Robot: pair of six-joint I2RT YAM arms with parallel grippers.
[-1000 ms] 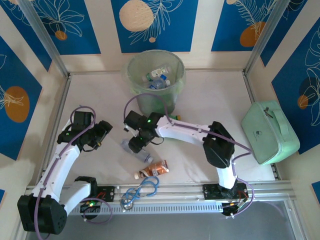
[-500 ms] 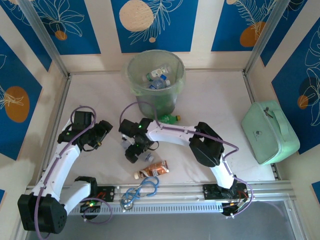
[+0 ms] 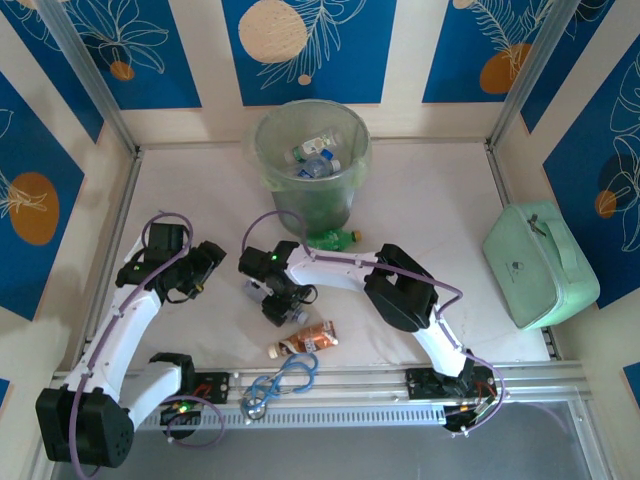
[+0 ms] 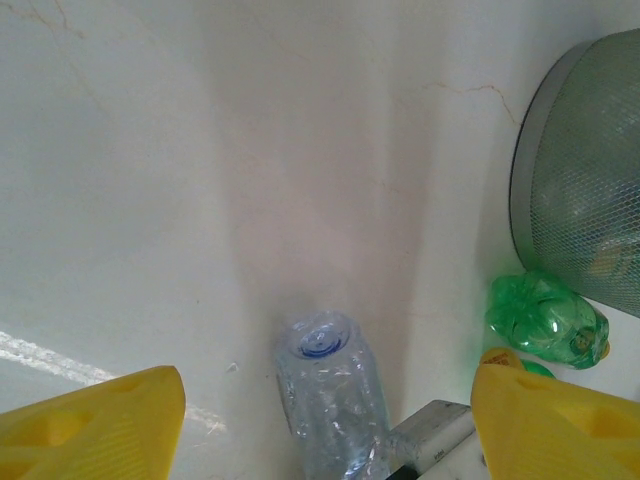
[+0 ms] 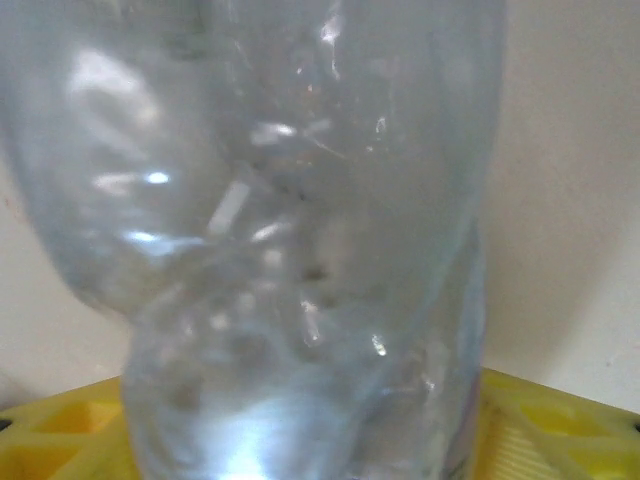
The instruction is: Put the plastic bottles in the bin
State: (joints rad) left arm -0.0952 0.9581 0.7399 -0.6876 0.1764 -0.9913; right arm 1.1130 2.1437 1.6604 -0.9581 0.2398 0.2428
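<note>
Three bottles on the table: a clear bottle [image 3: 268,296] lying between the right gripper's [image 3: 279,304] yellow jaws, though whether they're clamped I can't tell, a green bottle [image 3: 331,238] just beside the bin [image 3: 320,208], and an orange-red bottle [image 3: 306,340] nearer the arms. The left gripper [image 4: 328,392] hangs wide open, holding nothing. In the bin sit a few clear blue-labelled bottles [image 3: 312,160], print too small to read.

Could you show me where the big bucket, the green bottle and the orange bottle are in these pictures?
bin [image 3: 335,205], top view, on its front wall.
green bottle [image 3: 333,238], top view, on the middle of its body.
orange-red bottle [image 3: 310,340], top view, on the middle of its body.
</note>
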